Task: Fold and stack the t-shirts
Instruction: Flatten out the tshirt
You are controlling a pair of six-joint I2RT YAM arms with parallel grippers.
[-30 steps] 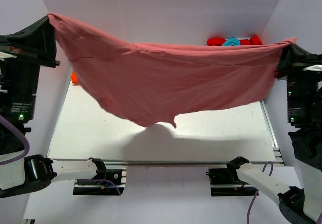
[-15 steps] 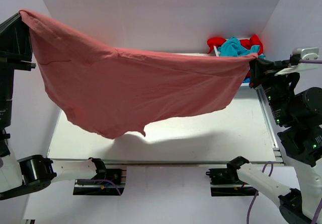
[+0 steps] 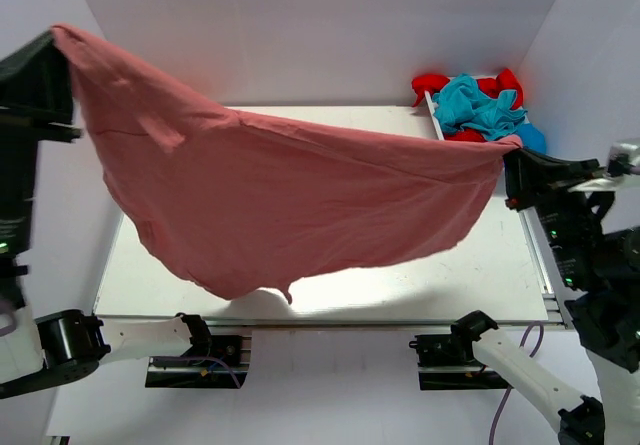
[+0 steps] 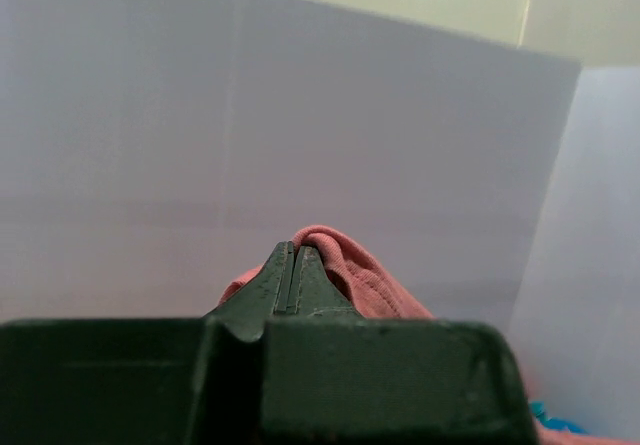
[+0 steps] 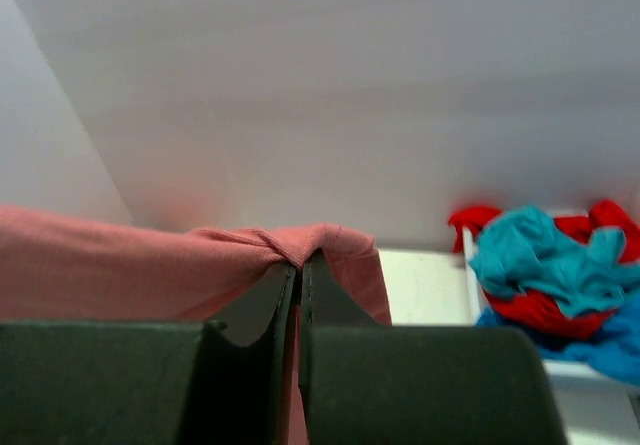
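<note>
A dusty pink-red t-shirt (image 3: 290, 195) hangs stretched in the air above the table, sagging in the middle. My left gripper (image 3: 58, 37) is raised high at the far left, shut on one corner of it (image 4: 345, 265). My right gripper (image 3: 512, 147) sits lower at the right, shut on the opposite corner (image 5: 240, 250). The shirt's lower edge dangles close to the table's front edge. A heap of red, teal and blue t-shirts (image 3: 478, 105) lies at the back right, seen also in the right wrist view (image 5: 545, 265).
The white table (image 3: 480, 275) is walled by white panels at the back and sides. The heap of shirts sits in a white bin (image 3: 434, 115) at the back right corner. Both arm bases (image 3: 195, 350) stand along the near edge.
The right gripper has come down and inward with its corner of the shirt, uncovering the heap behind. The left gripper moved left. The shirt now slopes down to the right.
</note>
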